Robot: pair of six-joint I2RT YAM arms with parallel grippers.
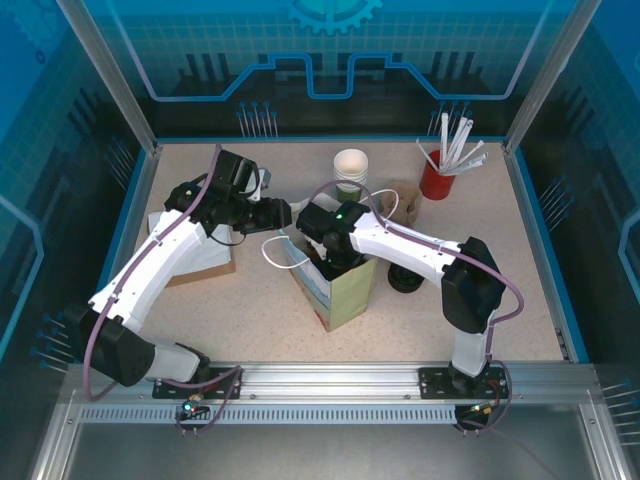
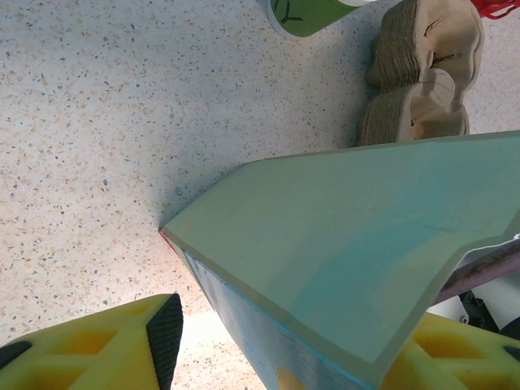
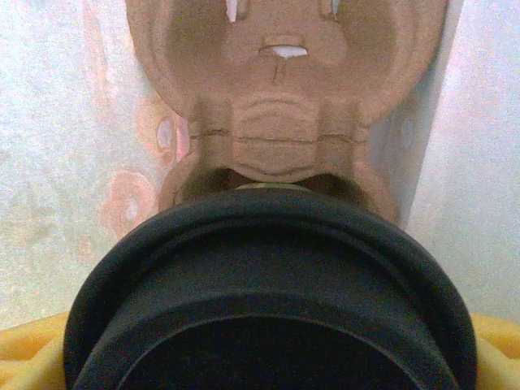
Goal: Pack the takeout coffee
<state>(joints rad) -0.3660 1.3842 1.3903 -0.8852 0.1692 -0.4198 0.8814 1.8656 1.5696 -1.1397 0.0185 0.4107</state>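
Reaching down into the bag point(image 1: 345, 295) that stood upright mid-table, the right gripper point(image 3: 268, 353) was clamped on the coffee point(image 3: 268, 276), with yellow fingers point(image 3: 24, 353) showing at both sides of its black lid point(image 3: 268, 244). The coffee hung inside the bag, upright, right over one well of a pulp carrier point(image 3: 280, 122) lying at the bottom. Whether the cup had reached that well could not be told, as the lid hid it.

The left gripper point(image 1: 283, 213) sat at the bag's left rim with its jaws apart. The bag wall ran between them, and a gap showed between the wall and one finger pad point(image 2: 166, 333).

On the table point(image 1: 270, 335) behind the bag stood a stack of cups point(image 1: 351, 170), with a stack of carriers point(image 2: 422, 73) just beside it. A red cup of straws point(image 1: 437, 182) stood farther right. Loose black lids point(image 1: 404, 278) lay under the right arm, near the bag.
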